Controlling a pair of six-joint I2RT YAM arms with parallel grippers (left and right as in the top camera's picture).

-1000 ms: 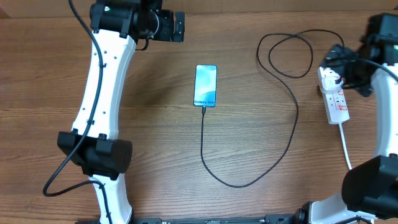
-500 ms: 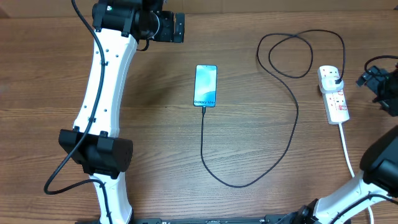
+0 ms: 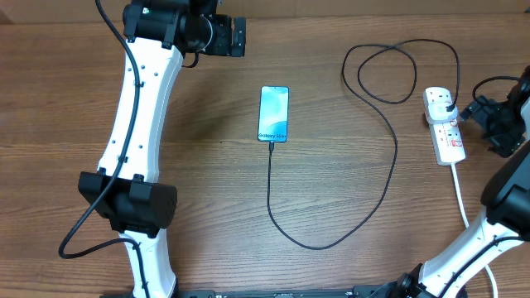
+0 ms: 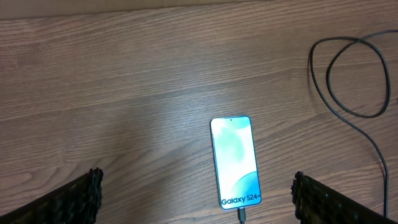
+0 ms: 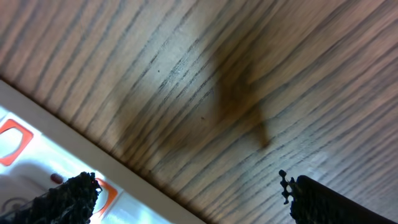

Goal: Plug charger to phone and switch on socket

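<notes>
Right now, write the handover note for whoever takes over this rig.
Left tool: open, empty, hovering beyond the phone.
Right tool: open, empty, just right of the socket.
The phone lies flat, screen up, between the arms. The charger loops from the phone's near end to the socket's far end.
Done: the tip looks seated in the phone; the plug sits in the socket.
Left: I cannot tell whether the switch is on. Check it and press it if needed.
</notes>
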